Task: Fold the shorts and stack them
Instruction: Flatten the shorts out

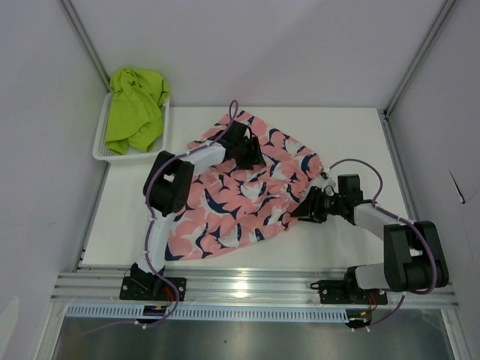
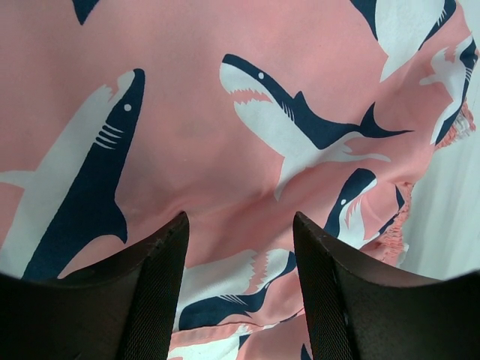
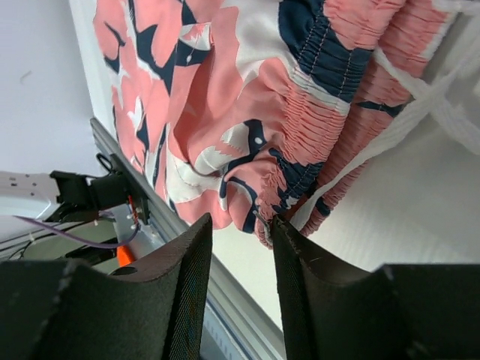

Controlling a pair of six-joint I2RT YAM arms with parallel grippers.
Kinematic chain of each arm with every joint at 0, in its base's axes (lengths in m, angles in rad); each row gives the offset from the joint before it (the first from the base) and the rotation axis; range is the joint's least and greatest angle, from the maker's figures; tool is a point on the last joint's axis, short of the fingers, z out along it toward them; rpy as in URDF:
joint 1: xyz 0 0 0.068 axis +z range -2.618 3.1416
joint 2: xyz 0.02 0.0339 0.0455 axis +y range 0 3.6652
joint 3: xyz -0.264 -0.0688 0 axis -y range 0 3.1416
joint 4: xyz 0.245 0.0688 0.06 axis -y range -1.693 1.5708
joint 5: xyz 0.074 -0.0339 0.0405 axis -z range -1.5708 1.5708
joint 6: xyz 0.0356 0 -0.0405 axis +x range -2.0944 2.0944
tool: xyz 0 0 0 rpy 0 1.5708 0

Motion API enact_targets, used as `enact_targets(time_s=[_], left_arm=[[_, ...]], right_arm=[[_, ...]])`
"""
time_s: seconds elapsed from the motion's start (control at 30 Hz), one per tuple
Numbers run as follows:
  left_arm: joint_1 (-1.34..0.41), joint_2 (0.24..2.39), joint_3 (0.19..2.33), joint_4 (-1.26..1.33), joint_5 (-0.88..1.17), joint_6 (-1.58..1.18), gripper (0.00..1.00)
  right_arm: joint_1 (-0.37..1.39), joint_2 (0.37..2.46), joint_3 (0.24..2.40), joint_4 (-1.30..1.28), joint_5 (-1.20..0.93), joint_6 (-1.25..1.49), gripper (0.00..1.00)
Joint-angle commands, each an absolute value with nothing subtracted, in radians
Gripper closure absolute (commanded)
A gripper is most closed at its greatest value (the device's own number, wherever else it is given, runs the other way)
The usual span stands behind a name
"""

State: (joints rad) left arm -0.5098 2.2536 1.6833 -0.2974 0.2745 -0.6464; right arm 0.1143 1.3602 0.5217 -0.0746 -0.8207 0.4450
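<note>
1. The pink shorts (image 1: 232,202) with the navy-and-white shark print are seen spread across the middle of the table (image 1: 352,244).
2. The lime green shorts (image 1: 135,109) are piled in the white basket (image 1: 101,152) at the upper left of the frame.
3. The left gripper (image 1: 246,150) is held over the upper part of the pink shorts, its jaws spread, with nothing pinched.
4. The right gripper (image 3: 241,225) is placed at the gathered waistband on the shorts' right edge. The jaws are partly apart, and whether fabric is pinched cannot be told.
</note>
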Motion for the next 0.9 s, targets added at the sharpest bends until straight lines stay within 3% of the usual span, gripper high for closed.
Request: enact_targets(time_s=[0.0,0.2,0.4,0.5,0.63,0.87], left_arm=[[-0.511,2.255,1.686,-0.290,0.282,-0.634,0.39],[-0.509,2.256,1.687,-0.293,0.282,-0.634,0.39],[-0.511,2.256,1.686,-0.293,0.278,-0.635,0.39],[-0.512,2.256,1.687,-0.295,0.276,-0.634,0.39],[-0.511,2.256,1.687,-0.295,0.276,-0.635,0.39],[-0.508,2.290,1.758,-0.359,0.281,-0.630,0.39]], right_arm=[[0.127,1.376,0.514,-0.023,-0.896,0.460,0.59],[0.149,1.436,0.505,-0.075,-0.784,0.442,0.55],[0.170,1.474,0.456,0.045,-0.801,0.491,0.54],[0.195,1.506,0.457,0.096,-0.836,0.518,0.66],[0.221,1.493,0.457,0.074,-0.807,0.523,1.00],[0.224,1.286,0.390,-0.113,-0.655,0.535,1.00]])
